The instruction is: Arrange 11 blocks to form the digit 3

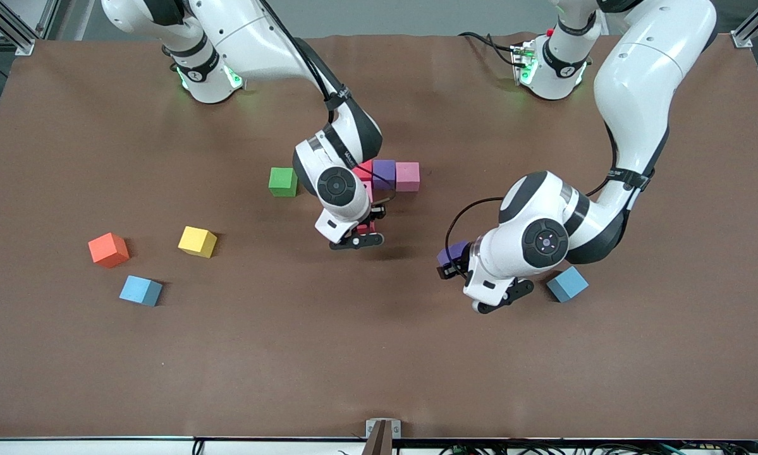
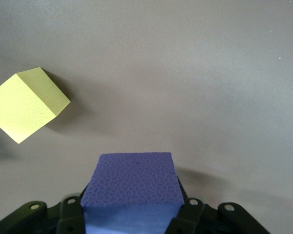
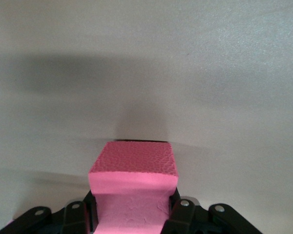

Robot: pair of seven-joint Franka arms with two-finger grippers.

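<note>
Brown matte table [image 1: 164, 379], metal frame at frame corners. Blocks, matte cubes: red [image 1: 364, 169]/purple [image 1: 384, 173]/pink [image 1: 408, 176] row centre; green [image 1: 282, 181] beside. Yellow [image 1: 197, 241], lt blue [image 1: 141, 291], orange cube [image 1: 108, 249] lower-left quadrant; lt blue no. 2 [image 1: 567, 284] right-centre. Left gripper [image 2: 136, 214] clamps purple block [image 2: 132, 187]; right gripper [image 3: 132, 214] clamps pink block [image 3: 133, 185]. Roughly bottom third of frame bare.

The brown bench [image 1: 379, 354] carries loose cubes. Toward the edge where the arm bases stand, near its middle, a red cube [image 1: 364, 170], a purple cube [image 1: 384, 173] and a pink cube [image 1: 408, 176] form a touching row; a green cube [image 1: 282, 181] sits apart toward the right arm's end. Nearer the camera at that end lie a yellow cube [image 1: 197, 241], an orange cube [image 1: 108, 249] and a light blue cube [image 1: 141, 291]. Another light blue cube [image 1: 567, 284] lies toward the left arm's end.
</note>
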